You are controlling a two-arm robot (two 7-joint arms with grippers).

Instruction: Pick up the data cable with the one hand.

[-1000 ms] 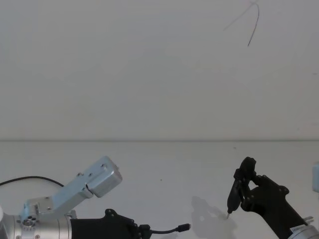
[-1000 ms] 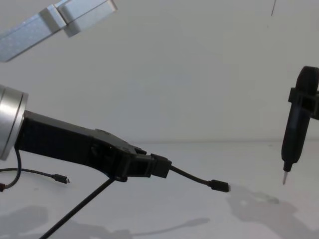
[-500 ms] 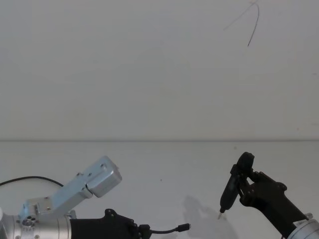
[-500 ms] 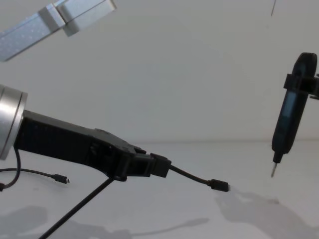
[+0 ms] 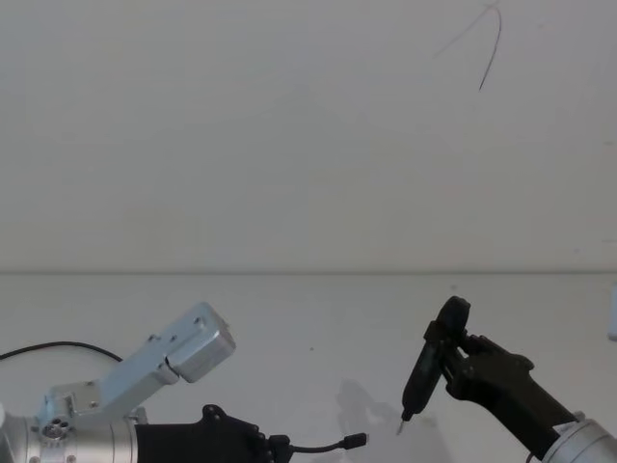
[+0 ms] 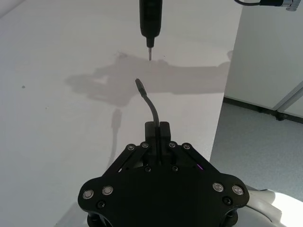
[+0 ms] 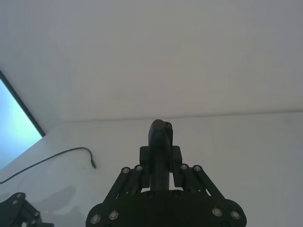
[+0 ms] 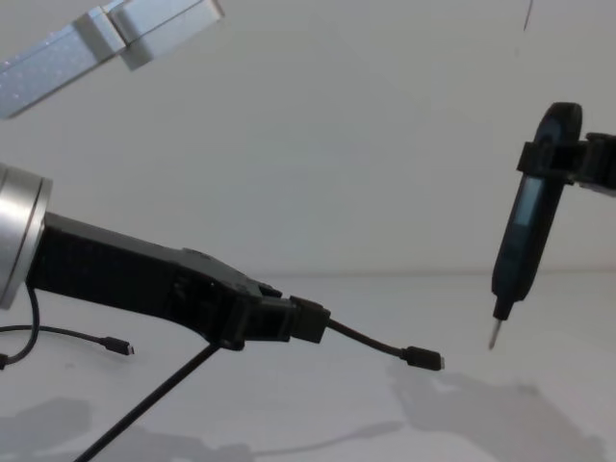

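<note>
White counter, plain white wall behind, nothing fancy. Left gripper sits low in the middle of the chest view, jaws pinched tight on the data cable. The plug end pokes out to the right, up off the counter, and the rest of the cord droops toward the lower left corner. Right gripper, at the right edge, is clamped around a black pen tool, tip down, clear of the plug. A thinner wire lies far left.
</note>
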